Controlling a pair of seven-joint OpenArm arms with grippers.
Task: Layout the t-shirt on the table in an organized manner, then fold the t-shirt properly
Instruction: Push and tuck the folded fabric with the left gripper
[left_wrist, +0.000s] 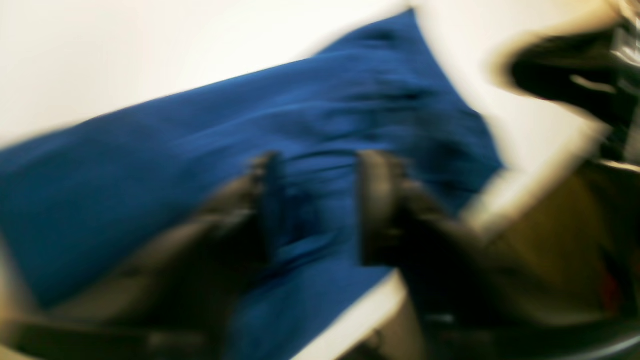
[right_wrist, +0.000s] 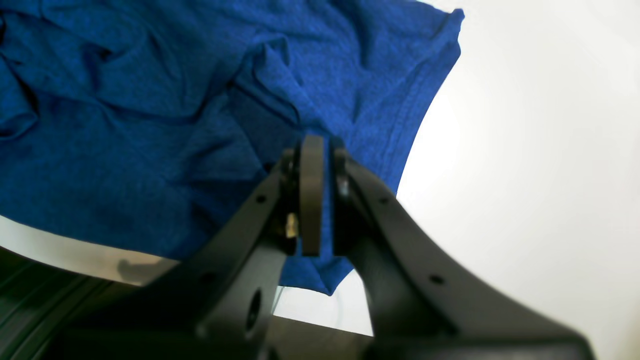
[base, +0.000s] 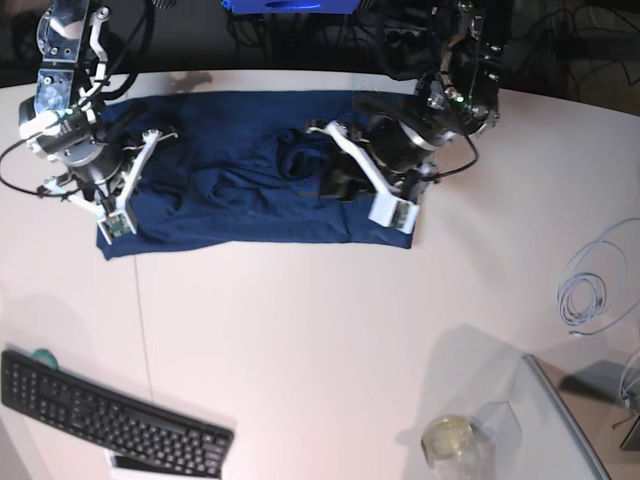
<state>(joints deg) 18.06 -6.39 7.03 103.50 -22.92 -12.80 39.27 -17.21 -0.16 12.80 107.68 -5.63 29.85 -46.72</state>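
**Tabletop and garment.** In the base view we are looking down on the white tabletop (base: 330, 330). The t-shirt (base: 240, 200) is lying spread across its far half, running left to right, and rumpled around the middle. Only this view is giving us the whole garment. Each wrist view is showing just one end of it.

**Right arm.** In the right wrist view we are seeing the right claw (right_wrist: 322, 200) clenched. A thin strip of blue cloth is showing between its pads (right_wrist: 311, 195), but it is lying beyond them, and the claw is empty above the t-shirt near a hemmed corner. That corner is lying close to the tabletop's edge. The base view is placing this arm at the garment's left end, but it is too coarse there to show that the claw is empty.

**Left arm.** The left wrist view is heavily blurred by motion. Even so, we are making out the left claw (left_wrist: 320, 210) with its fingers (left_wrist: 377, 205) standing apart and blue fabric visible between them, so it is released. The base view is placing this arm over the garment's right end.

**Smaller things, base view only.**
- A black keyboard (base: 110, 415) is lying at the near left.
- A coiled pale cable (base: 585, 290) is lying at the right.
- A round glass vessel (base: 450, 440) is standing near the front edge.

All three are sitting well apart from the t-shirt.
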